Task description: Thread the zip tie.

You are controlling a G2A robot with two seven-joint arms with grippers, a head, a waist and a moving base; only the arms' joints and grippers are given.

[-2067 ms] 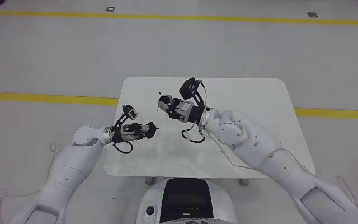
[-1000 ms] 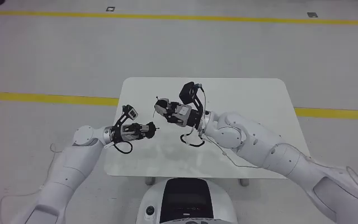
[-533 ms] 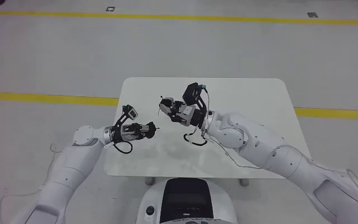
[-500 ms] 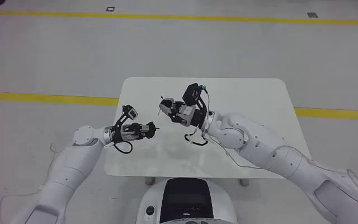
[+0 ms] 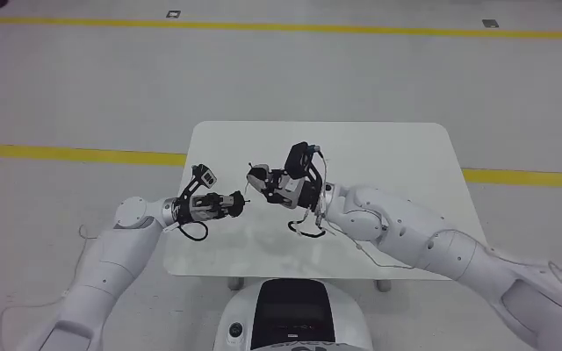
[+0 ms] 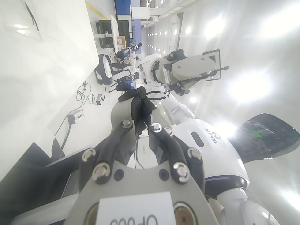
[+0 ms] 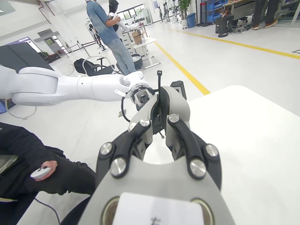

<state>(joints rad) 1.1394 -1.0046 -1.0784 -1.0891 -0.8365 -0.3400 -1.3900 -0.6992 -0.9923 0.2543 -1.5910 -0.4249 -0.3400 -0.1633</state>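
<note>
My right gripper (image 5: pixel 255 178) hangs above the middle of the white table (image 5: pixel 386 158), shut on a thin black zip tie (image 7: pixel 159 83). The tie stands upright between its fingers (image 7: pixel 174 99), head end on top. My left gripper (image 5: pixel 239 204) is a short way off, nearer the table's front left, pointing at the right one. It is shut, and a short black tip (image 5: pixel 248 204) pokes out of it, apparently another tie. In the left wrist view the right gripper (image 6: pixel 206 76) faces me with its tie (image 6: pixel 219 69) sticking out sideways.
The table's far right half (image 5: pixel 404 175) is bare. A black cable loop (image 5: pixel 303 226) hangs under the right wrist.
The right gripper has carried its zip tie down and closer to the left gripper's tip. The left arm has kept still.
</note>
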